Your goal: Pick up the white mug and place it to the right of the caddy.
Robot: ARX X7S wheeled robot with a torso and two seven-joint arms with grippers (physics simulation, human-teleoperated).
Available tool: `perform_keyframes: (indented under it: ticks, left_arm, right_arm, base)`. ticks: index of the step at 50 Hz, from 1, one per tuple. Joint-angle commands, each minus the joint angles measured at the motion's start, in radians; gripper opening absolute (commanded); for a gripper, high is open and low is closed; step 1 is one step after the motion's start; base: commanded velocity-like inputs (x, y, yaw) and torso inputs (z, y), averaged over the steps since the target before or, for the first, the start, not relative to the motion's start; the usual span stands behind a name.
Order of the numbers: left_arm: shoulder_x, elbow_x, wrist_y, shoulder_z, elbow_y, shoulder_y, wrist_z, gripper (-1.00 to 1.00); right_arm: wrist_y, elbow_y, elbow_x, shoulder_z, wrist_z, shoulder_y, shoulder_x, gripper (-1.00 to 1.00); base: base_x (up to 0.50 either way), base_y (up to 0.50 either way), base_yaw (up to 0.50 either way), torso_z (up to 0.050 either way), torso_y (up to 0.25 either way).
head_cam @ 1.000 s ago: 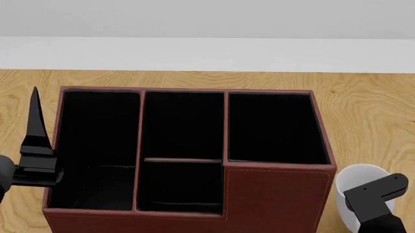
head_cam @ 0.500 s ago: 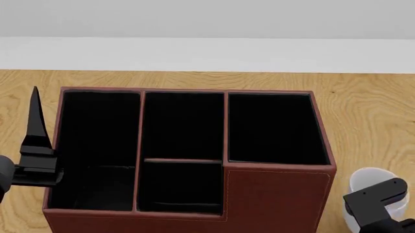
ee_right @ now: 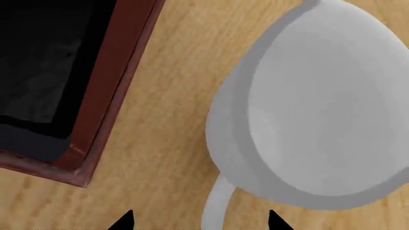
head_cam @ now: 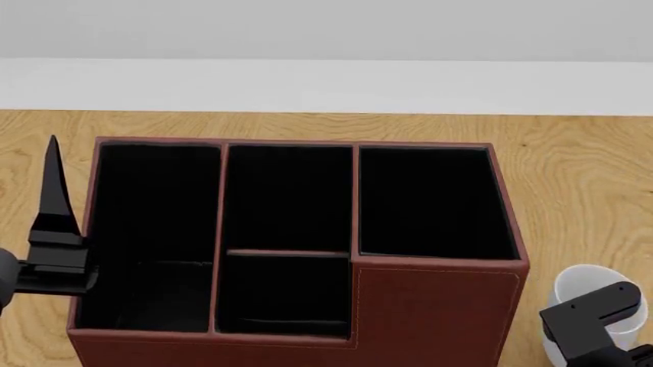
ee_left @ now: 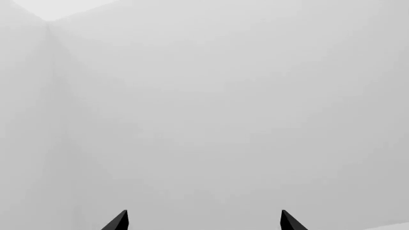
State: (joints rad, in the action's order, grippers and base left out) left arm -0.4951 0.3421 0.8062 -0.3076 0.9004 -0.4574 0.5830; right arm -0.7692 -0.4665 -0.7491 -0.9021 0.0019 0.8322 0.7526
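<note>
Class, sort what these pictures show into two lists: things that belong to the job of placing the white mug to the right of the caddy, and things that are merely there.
Belonging to the job:
white mug
caddy
right gripper, open beside the mug

Merely there:
wooden table
white wall
left gripper, open and holding nothing

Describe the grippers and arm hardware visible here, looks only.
Both are matte black with no markings or cables showing. The left gripper has long, thin fingers tapering to sharp points, on a blocky stepped base with a rounded dark grey link behind it. The right gripper shows only two pointed black tips in its wrist view; the head view shows a chunky, angular black bracket.
</note>
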Motion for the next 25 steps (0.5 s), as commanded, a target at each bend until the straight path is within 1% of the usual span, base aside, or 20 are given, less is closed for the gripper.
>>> perform_keyframes:
  ticks: [1, 14, 25]
  left_arm:
    - [-0.002, 0.006, 0.01, 0.0, 0.012, -0.005, 0.006, 1.0]
    - [-0.002, 0.01, 0.007, -0.004, 0.014, -0.01, 0.007, 1.0]
    - [-0.002, 0.013, 0.011, -0.009, 0.019, -0.016, 0.011, 1.0]
  right_arm:
    - [-0.015, 0.068, -0.023, 0.022, 0.027, -0.015, 0.033, 1.0]
    - [-0.062, 0.284, -0.122, 0.097, 0.122, -0.058, 0.145, 1.0]
    - [-0.072, 0.375, -0.17, 0.135, 0.168, -0.082, 0.199, 1.0]
  base:
    - [0.0, 0.0, 0.0, 0.0, 0.0]
    - [0.0, 0.0, 0.0, 0.0, 0.0]
    - [0.0, 0.0, 0.0, 0.0, 0.0]
